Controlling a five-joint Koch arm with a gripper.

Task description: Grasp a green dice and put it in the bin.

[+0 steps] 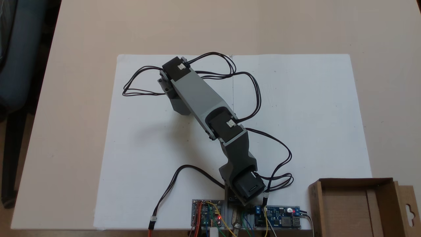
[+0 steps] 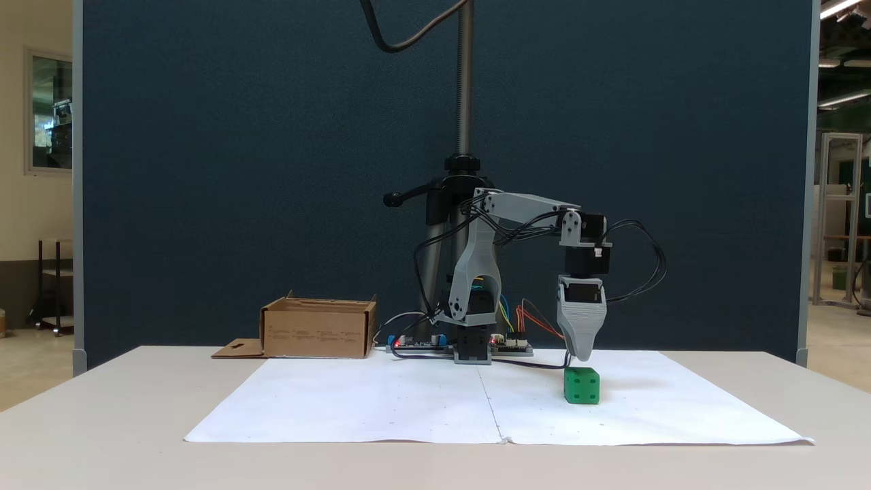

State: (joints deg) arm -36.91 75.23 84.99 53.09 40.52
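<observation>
Gripper (image 2: 580,358) just above green dice (image 2: 582,386) (jaw gap unclear), bin (image 2: 318,329) print unreadable

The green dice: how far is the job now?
Nothing is finished. The green dice sits on the white paper, ungrasped. In hand: the gripper hangs just above it, pointing down; I cannot tell whether it is open. Left: grasping, then carrying to the bin, whose inside looks empty.

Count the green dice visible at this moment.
1. The green dice sits on the white paper just below the hand in the side fixed view; in the top fixed view the arm covers that spot.
</observation>
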